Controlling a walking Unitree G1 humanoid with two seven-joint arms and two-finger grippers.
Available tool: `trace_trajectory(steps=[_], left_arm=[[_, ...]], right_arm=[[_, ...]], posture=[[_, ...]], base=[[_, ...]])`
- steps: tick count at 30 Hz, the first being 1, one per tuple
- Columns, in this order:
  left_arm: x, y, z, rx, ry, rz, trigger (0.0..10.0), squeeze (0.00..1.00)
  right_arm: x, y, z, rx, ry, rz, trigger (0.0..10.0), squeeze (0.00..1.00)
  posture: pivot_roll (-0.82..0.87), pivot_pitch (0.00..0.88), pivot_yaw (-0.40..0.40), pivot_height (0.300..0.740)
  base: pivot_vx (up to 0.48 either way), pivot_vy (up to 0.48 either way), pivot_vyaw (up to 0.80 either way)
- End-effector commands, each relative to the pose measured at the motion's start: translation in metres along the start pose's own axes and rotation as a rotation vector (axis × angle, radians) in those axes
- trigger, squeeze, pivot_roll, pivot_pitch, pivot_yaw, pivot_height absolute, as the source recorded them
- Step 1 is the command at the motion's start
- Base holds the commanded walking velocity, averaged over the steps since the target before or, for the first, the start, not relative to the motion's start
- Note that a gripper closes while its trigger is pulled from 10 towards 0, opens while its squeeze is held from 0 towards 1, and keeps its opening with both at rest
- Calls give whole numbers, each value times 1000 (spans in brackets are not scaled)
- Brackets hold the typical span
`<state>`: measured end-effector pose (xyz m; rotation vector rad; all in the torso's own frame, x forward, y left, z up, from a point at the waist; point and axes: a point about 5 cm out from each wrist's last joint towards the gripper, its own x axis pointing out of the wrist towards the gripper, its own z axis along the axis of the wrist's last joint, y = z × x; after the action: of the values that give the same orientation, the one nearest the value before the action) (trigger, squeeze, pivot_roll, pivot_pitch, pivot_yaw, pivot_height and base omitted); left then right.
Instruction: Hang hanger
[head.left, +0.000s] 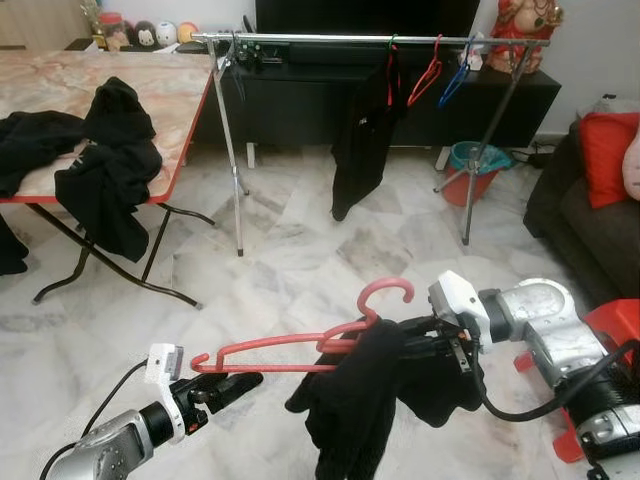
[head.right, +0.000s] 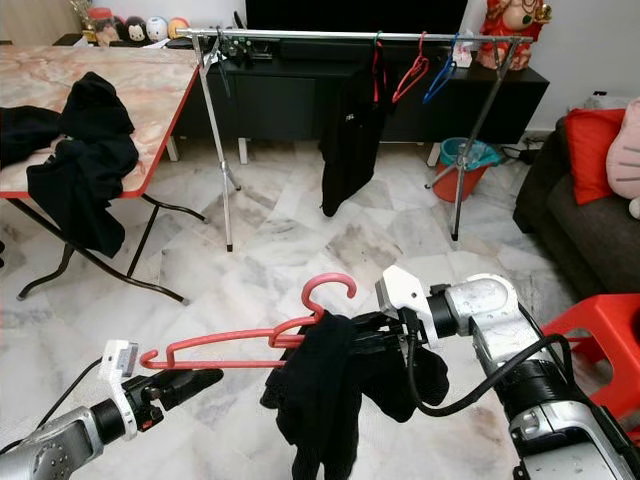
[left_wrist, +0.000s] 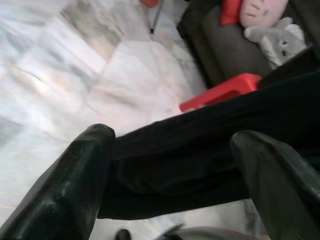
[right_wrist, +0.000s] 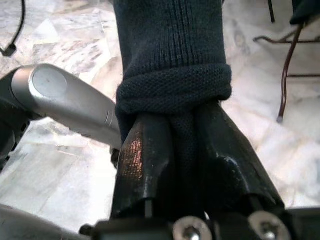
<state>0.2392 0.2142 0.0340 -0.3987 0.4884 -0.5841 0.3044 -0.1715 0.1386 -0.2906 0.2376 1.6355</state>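
A red hanger (head.left: 290, 342) hangs level in front of me, hook (head.left: 385, 293) up. A black garment (head.left: 365, 400) is draped over its right half and sags below it. My right gripper (right_wrist: 172, 125) is shut on the knit fabric at the hanger's middle, coming in from the right. My left gripper (head.left: 235, 385) sits low on the left, just under the hanger's bare left end, fingers (left_wrist: 85, 170) spread open with nothing between them. Across the room stands a metal clothes rail (head.left: 370, 40) carrying a hung black garment (head.left: 360, 140), a red hanger (head.left: 425, 75) and a blue hanger (head.left: 455, 80).
A folding table (head.left: 150, 90) with piles of black clothes stands on the left. A dark sofa (head.left: 590, 220) with a red cushion is on the right, and a red stool (head.left: 610, 330) is beside my right arm. A red bucket (head.left: 475, 165) stands by the rail's right leg. Marble floor lies between me and the rail.
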Motion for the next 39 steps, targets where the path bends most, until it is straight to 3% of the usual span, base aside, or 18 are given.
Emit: trace_trajectory(steps=[1, 8, 16, 21, 27, 35, 39], left_arm=[[8, 2, 2, 49, 15, 45, 10000, 0], [19, 3, 5, 66, 0, 91, 10000, 0], [22, 2, 5, 45, 4, 45, 10000, 0], [22, -4, 1, 15, 25, -45, 10000, 0], [26, 0, -5, -45, 1, -4, 10000, 0], [27, 5, -8, -62, -27, 60, 10000, 0], [28, 4, -8, -95, -38, 39, 10000, 0]], right_arm=[[4, -8, 17, -70, -24, 17, 0, 0], [16, -24, 11, -84, 26, -136, 0, 0], [18, -22, 13, -78, -9, -95, 0, 0], [16, -27, 20, -96, -44, -103, 0, 0], [15, -35, 40, -124, -140, -125, 0, 0], [16, -37, 40, -134, -124, -126, 0, 0], [21, -33, 49, -148, -176, -43, 0, 0]], posture=[[151, 0, -82, 732], [155, 0, -76, 732], [151, 0, -69, 732], [154, 0, -72, 732], [150, 0, -71, 732], [153, 0, -79, 732], [157, 0, -81, 732]], base=[[0, 0, 0], [0, 0, 0], [0, 0, 0], [0, 0, 0], [0, 0, 0], [0, 0, 0], [0, 0, 0]])
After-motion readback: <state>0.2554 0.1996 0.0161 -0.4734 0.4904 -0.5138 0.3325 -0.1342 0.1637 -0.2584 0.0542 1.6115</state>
